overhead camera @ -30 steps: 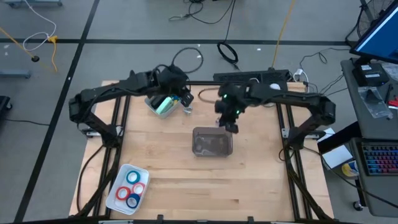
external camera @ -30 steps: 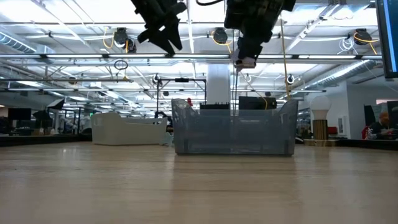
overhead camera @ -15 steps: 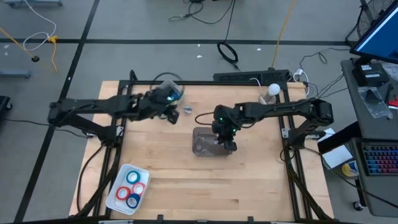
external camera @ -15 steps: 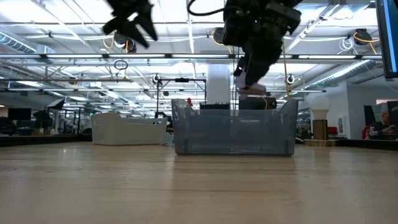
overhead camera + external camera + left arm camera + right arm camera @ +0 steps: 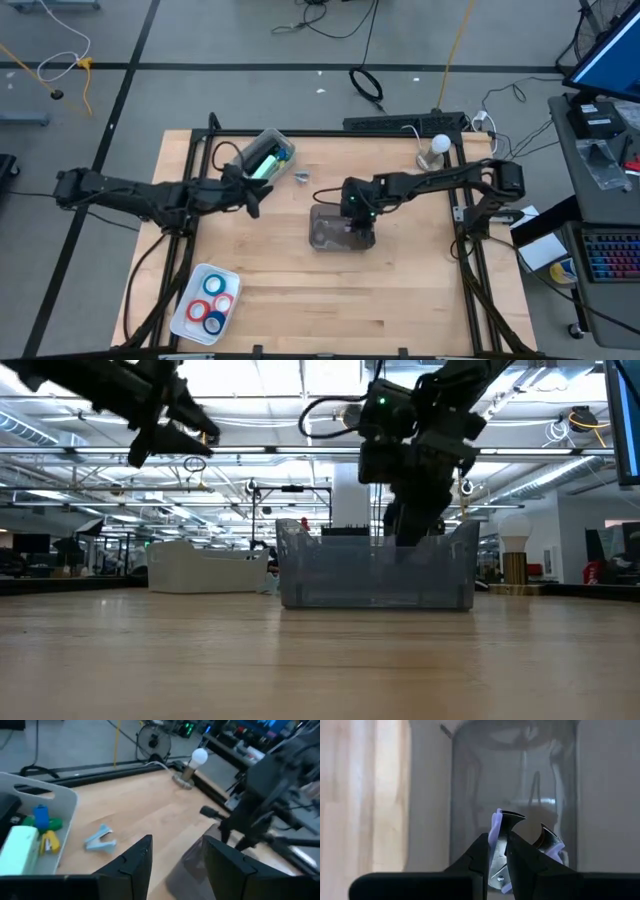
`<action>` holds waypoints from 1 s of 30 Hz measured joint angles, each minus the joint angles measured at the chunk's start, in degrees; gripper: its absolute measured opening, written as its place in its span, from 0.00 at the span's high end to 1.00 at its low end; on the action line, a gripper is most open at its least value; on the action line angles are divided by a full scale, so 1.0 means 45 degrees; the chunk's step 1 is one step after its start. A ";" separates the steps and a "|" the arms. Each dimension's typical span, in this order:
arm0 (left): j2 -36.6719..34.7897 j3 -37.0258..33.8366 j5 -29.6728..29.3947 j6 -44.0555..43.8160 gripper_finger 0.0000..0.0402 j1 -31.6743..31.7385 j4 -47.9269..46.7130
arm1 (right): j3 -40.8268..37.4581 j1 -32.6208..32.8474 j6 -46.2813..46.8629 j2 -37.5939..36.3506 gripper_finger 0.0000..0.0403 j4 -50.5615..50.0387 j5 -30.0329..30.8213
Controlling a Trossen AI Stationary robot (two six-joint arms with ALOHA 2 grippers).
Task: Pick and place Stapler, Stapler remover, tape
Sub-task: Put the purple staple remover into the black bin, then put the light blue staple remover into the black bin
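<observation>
Dipping into the clear bin [image 5: 341,231] at the counter's middle, the right claw [image 5: 506,851] pinches a stapler remover [image 5: 520,845], low enough, I judge, to drop it inside. The left claw [image 5: 175,862], parted and empty, hangs near the second remover [image 5: 101,839]. Beyond the pale wood counter [image 5: 420,290] lies an open lab hall.

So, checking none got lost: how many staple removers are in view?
2: one held in the right pincer over the clear bin, one lying on the table beside the white tray.
</observation>
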 joint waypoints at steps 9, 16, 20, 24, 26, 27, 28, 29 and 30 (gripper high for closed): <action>-0.0389 -0.0696 0.0121 -0.0286 0.58 -0.0287 0.0545 | 0.0063 -0.0010 0.0058 0.0948 0.89 0.0033 -0.0044; -0.0353 -0.0687 0.0127 -0.0330 0.58 -0.0278 0.0509 | 0.0058 0.0000 0.0068 0.0968 0.79 0.0529 0.0016; -0.0353 -0.0687 0.0258 -0.0330 0.58 -0.0278 0.0502 | 0.0058 0.0000 0.0102 0.0968 0.73 0.0547 0.0010; -0.0353 -0.0687 0.0487 -0.0348 0.58 -0.0278 0.0552 | 0.0039 -0.0051 0.0099 0.0483 0.70 0.0564 -0.0315; -0.0353 -0.0687 0.0479 -0.0553 0.58 -0.0277 0.0705 | 0.0058 -0.0130 0.0090 -0.0105 0.70 0.0808 -0.0434; -0.0353 -0.0687 0.0448 -0.0536 0.58 -0.0254 0.0879 | 0.0058 -0.0184 0.0030 -0.0484 0.70 0.0806 -0.0456; -0.0329 -0.0687 0.0356 -0.0476 0.58 -0.0220 0.1117 | 0.0045 -0.0251 -0.0112 -0.0939 0.70 0.0750 -0.0427; -0.0281 -0.0687 0.0211 -0.0408 0.58 -0.0157 0.1416 | 0.0039 -0.0318 -0.0254 -0.1406 0.70 0.0748 -0.0364; -0.0216 -0.0687 0.0102 -0.0374 0.58 -0.0062 0.1659 | 0.0047 -0.0383 -0.0407 -0.1906 0.70 0.0823 -0.0310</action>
